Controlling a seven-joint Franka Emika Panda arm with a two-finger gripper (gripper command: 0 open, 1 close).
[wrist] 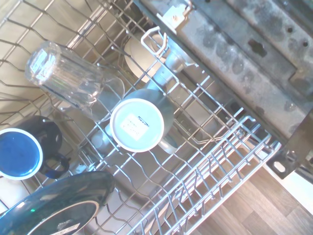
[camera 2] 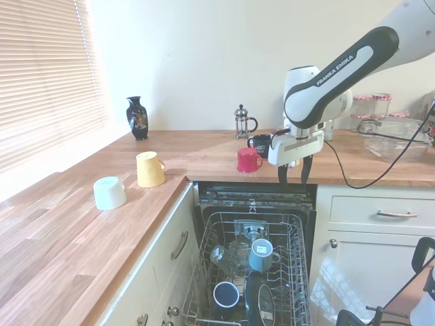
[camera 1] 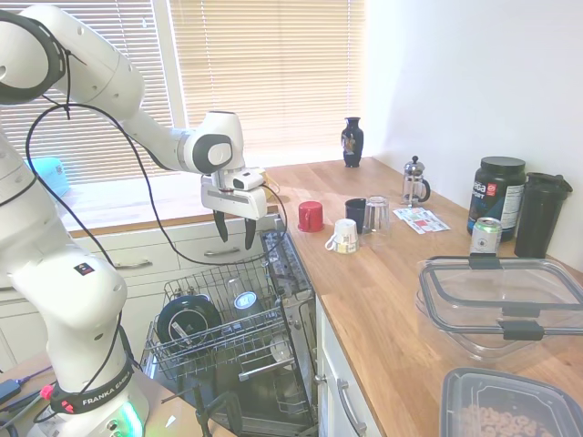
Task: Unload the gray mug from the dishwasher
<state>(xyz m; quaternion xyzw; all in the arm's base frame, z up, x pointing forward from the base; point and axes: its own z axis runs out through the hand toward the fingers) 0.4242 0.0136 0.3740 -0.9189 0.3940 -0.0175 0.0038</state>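
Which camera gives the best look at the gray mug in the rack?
The wrist view: the gray mug sits upside down, centred and close. The second exterior view shows it small; the first shows only a pale glimpse through the wires.

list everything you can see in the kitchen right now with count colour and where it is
gray mug: 1, gray, upside down in rack
rack: 1, silver, pulled out of dishwasher
glass: 1, clear, in rack
blue mug: 1, dark blue, in rack
plate: 1, dark, in rack
red cup: 1, red, counter
vase: 1, dark blue, counter
yellow mug: 1, yellow, counter
gripper: 1, white, jaws open above rack
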